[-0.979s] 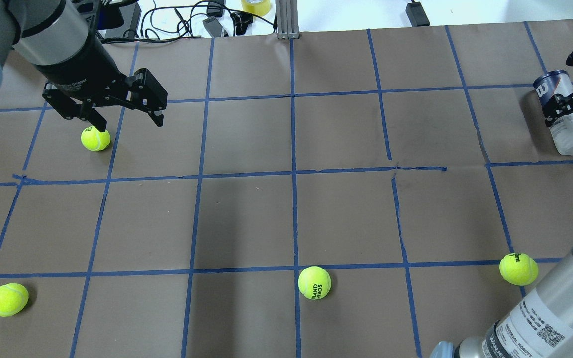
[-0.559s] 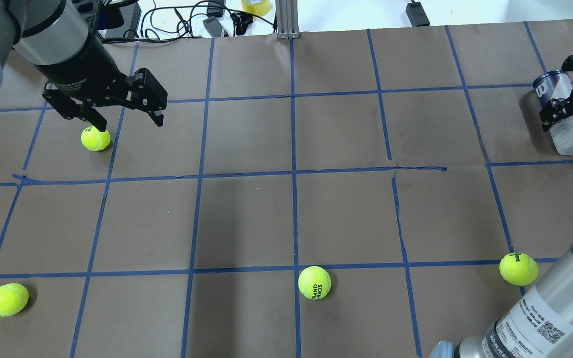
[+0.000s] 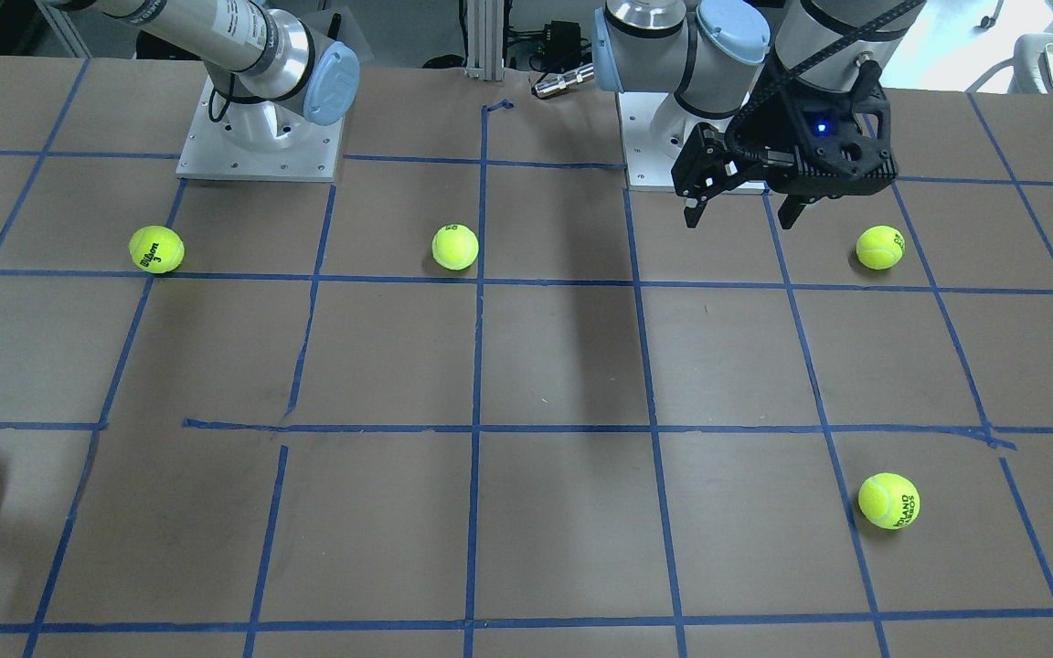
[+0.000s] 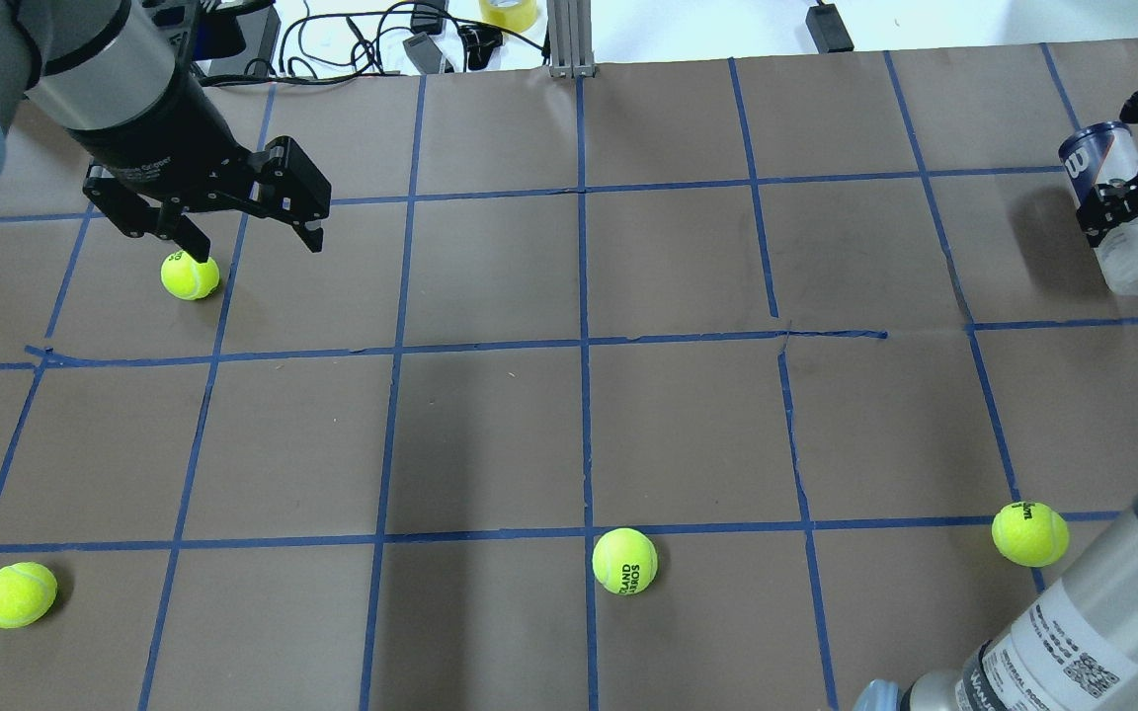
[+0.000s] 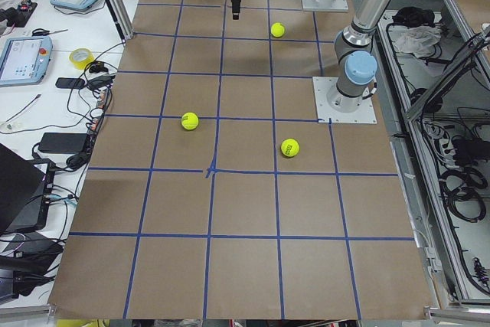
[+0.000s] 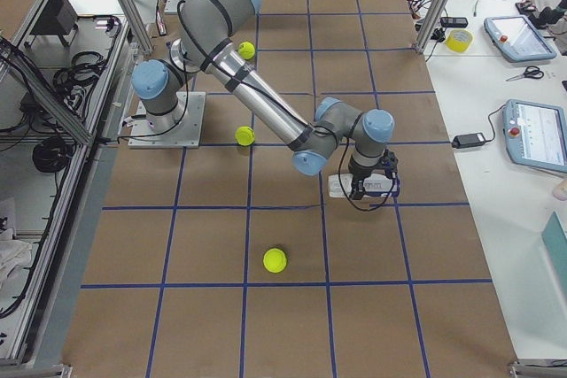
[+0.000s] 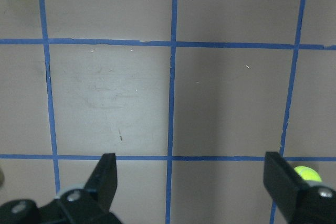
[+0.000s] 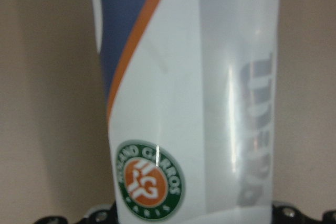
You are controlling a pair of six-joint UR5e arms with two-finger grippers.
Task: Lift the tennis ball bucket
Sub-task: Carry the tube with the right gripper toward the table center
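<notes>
Silver-tubed left arm (image 3: pixel 650 46) and right arm (image 3: pixel 216 27), pale blue joint caps (image 3: pixel 332 84), square grey base plates (image 3: pixel 207 157); black jaws, blue light (image 3: pixel 821 127) on the left gripper (image 3: pixel 737 219), white QR label (image 4: pixel 1093 664) on the right.

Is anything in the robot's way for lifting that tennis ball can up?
Nothing visible is. The right gripper is shut right on the tennis ball bucket, with nothing between them. No object shows above the bucket, and the nearest loose tennis ball lies well away on the table.
</notes>
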